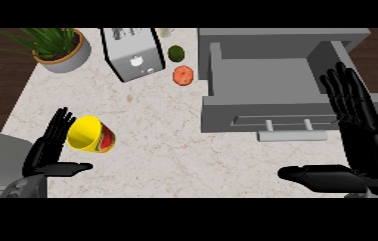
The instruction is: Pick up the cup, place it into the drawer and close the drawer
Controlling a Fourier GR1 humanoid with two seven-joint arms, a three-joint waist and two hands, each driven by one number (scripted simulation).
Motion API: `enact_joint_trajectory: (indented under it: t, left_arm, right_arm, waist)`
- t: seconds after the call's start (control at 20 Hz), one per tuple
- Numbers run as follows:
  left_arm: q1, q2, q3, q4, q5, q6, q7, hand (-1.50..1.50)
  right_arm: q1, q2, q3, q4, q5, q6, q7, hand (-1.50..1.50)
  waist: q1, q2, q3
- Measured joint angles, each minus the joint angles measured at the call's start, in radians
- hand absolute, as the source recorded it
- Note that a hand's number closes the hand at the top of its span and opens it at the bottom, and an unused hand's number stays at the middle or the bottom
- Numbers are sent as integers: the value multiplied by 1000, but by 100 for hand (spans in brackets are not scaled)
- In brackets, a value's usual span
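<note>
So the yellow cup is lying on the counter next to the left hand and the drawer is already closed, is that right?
Not quite. The head view shows the drawer pulled open, its inside showing with nothing visible in it. The rest holds: the yellow cup lies on the counter next to the left hand.

A yellow cup (pixel 91 134) with a red band lies tipped on the counter (pixel 162 135); the grey drawer (pixel 266 92) stands open.

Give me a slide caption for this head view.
Left hand open beside the yellow cup lying on the counter; drawer open, right hand beside it.
</note>
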Motion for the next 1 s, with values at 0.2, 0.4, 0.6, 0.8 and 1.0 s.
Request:
enact_joint_trajectory:
  t: [0.2,0.4,0.6,0.8,1.0]
  left_arm:
    - [-21,7,-8,55,-17,11,-39,-150]
    - [-51,4,-14,97,-29,23,-63,-150]
    - [-64,9,-17,120,-34,23,-80,-150]
    - [-80,-17,-20,138,-37,35,-90,-150]
    - [-105,-22,-17,144,-28,14,-80,-150]
  right_arm:
    - [-3,8,8,-5,4,-3,4,-150]
    - [-3,4,9,-1,0,8,2,-150]
    - [-27,-3,-5,2,-15,11,23,-150]
    - [-40,-5,-8,3,-20,14,30,-150]
    - [-46,-6,-19,11,-31,17,28,-150]
  waist:
    - [-2,1,-1]
    - [-7,3,-1]
    - [-8,5,-2]
    - [-8,4,-2]
    - [-9,5,-2]
